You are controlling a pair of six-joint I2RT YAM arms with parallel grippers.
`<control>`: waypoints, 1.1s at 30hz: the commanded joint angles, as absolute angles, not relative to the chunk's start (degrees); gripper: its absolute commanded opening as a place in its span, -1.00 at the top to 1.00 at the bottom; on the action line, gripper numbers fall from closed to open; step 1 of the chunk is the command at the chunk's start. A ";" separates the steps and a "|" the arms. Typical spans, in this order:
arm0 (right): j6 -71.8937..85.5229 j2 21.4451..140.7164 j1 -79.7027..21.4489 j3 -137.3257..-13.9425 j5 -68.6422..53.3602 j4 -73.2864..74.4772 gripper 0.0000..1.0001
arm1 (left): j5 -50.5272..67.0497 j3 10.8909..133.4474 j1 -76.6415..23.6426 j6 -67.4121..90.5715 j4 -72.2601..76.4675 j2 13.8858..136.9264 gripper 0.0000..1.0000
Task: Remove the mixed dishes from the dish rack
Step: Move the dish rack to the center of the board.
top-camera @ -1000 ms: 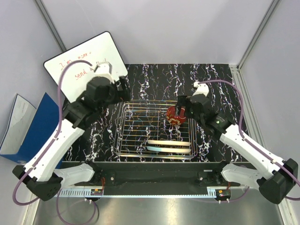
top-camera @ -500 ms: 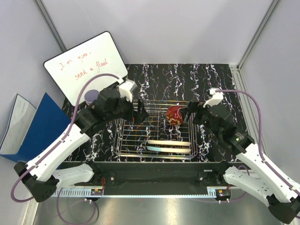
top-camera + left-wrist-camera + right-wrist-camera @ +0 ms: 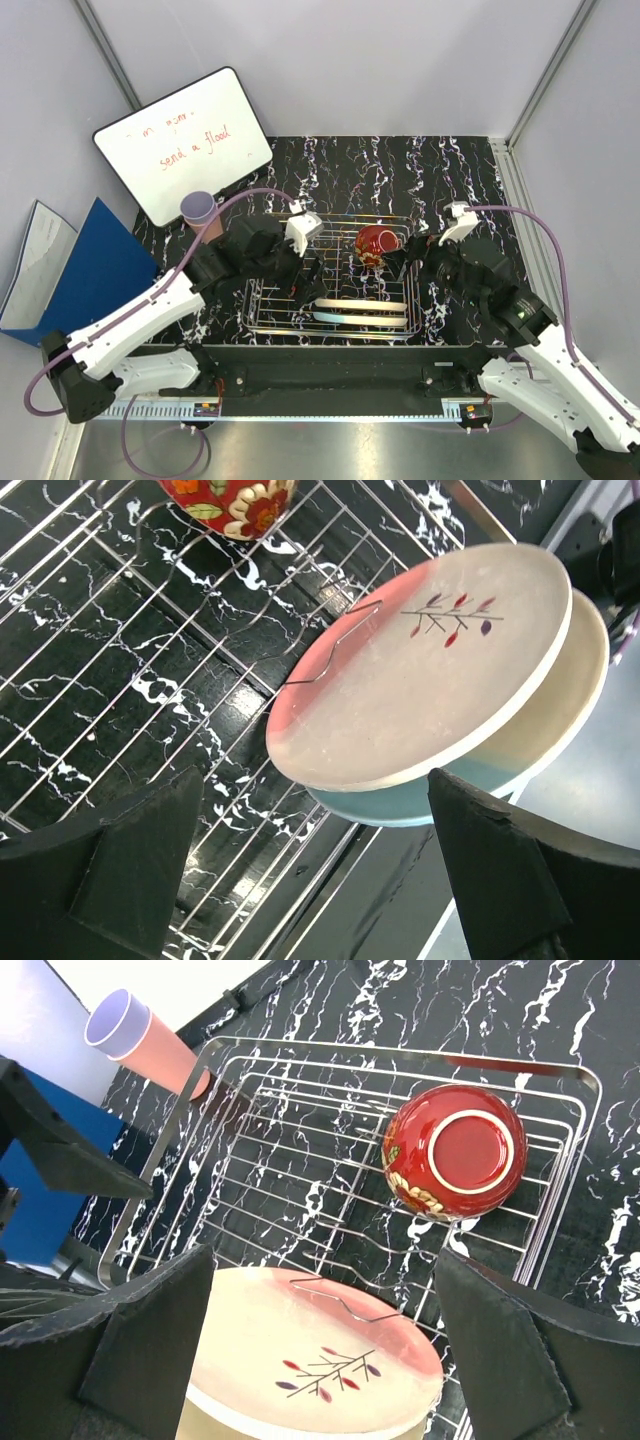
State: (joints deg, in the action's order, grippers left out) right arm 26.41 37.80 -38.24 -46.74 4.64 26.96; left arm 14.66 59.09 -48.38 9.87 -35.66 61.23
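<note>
The dish rack (image 3: 280, 312) sits mid-table. A red patterned bowl (image 3: 375, 243) lies upside down in its far right part. Two plates stand on edge along its near side: a pink and cream plate (image 3: 420, 670) leans on a light-blue and cream plate (image 3: 430, 805). A lavender cup (image 3: 197, 207) is nested in a salmon-pink cup (image 3: 170, 1058), outside the rack's far left corner. My left gripper (image 3: 310, 280) hangs open over the rack, left of the plates. My right gripper (image 3: 402, 262) hangs open right of the bowl (image 3: 455, 1150), apart from it.
A whiteboard (image 3: 185, 140) with red writing leans at the back left. A blue folder (image 3: 60, 265) lies off the table's left edge. Grey walls close in the back and both sides.
My left arm swung from the whiteboard corner down over the rack, uncovering the nested cups. My right gripper rose a little beside the bowl.
</note>
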 commanded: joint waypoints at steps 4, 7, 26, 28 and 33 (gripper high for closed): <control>27.07 38.41 -38.23 -45.35 2.37 26.63 -0.99 | 17.75 58.18 -50.80 4.92 -33.67 65.29 -0.96; 27.07 37.97 -38.23 -44.83 2.63 26.37 -1.00 | 13.72 57.92 -51.50 6.24 -32.96 65.83 -0.94; 49.39 46.92 -38.23 -43.16 38.14 41.84 -1.00 | -29.18 57.93 -46.95 25.83 -38.49 56.07 -0.98; 49.66 49.90 -38.23 -43.07 38.32 40.78 -0.99 | -29.70 57.40 -45.36 27.68 -39.81 57.74 -0.98; 49.57 55.62 -38.23 -42.10 37.44 37.10 -0.97 | -29.45 54.85 -40.35 29.70 -39.20 60.02 -0.98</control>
